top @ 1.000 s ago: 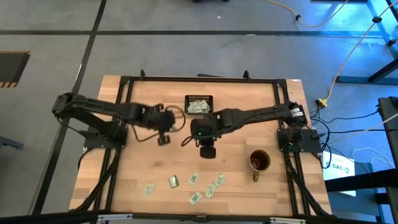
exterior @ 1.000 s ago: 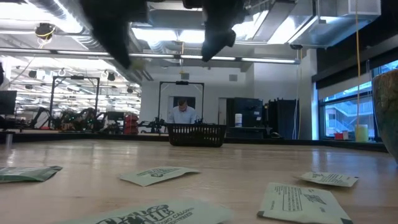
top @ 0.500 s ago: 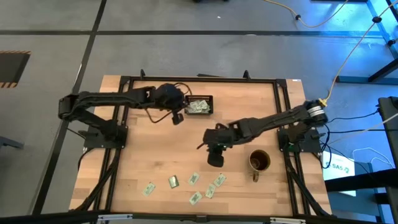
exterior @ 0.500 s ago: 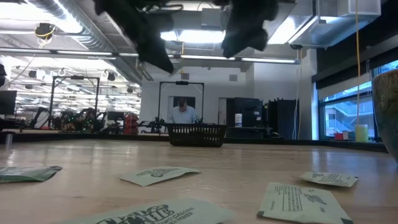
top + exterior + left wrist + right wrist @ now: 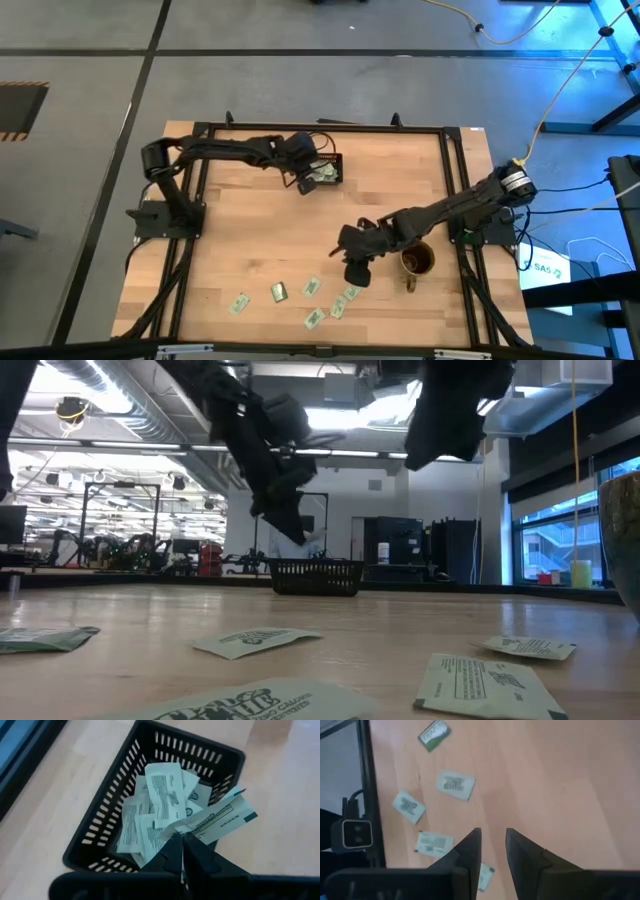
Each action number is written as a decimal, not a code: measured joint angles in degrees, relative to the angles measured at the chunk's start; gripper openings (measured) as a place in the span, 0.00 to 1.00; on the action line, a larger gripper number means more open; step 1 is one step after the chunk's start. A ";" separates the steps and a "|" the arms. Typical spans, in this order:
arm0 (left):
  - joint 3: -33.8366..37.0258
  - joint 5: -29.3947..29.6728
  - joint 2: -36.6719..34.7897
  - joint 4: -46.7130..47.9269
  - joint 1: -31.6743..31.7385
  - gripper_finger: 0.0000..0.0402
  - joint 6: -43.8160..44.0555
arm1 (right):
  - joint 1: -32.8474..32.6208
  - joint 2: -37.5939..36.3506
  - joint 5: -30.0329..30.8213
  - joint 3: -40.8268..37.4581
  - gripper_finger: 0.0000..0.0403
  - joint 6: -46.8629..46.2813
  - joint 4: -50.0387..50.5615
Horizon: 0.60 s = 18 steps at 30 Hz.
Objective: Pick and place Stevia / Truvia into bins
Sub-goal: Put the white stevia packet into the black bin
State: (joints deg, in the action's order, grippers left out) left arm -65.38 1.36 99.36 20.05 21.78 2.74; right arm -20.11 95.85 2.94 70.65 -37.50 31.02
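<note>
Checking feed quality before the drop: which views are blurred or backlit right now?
Low view: both arms are dark silhouettes against bright ceiling lights, and the nearest packet is out of focus. Right wrist view: packets look soft. Left wrist view: the held packet and bin are sharp.

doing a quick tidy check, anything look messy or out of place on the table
Nothing is damaged. Several sweetener packets lie scattered at odd angles along the table's front edge. The black tray holds a loose, overlapping pile. The left gripper pinches one packet over it; the right gripper hangs open above the scattered packets.
</note>
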 joint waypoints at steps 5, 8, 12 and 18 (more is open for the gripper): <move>-3.63 0.13 3.33 2.72 0.33 0.01 -2.26 | -1.73 0.52 -0.02 -0.87 0.23 -4.12 0.58; -4.39 -0.01 4.30 2.60 0.25 0.04 -4.35 | -2.46 0.65 0.00 -0.98 0.23 -4.85 1.17; -4.35 0.18 4.23 3.18 0.29 0.11 -3.66 | -3.27 1.65 0.02 -0.97 0.23 -4.46 1.38; -4.35 0.60 4.21 5.17 0.59 0.16 -2.59 | -4.21 4.17 0.00 -0.92 0.23 -4.41 1.46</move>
State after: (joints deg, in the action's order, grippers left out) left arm -69.73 1.96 103.57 25.22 22.37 0.16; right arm -24.32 100.02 2.94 69.73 -41.91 32.48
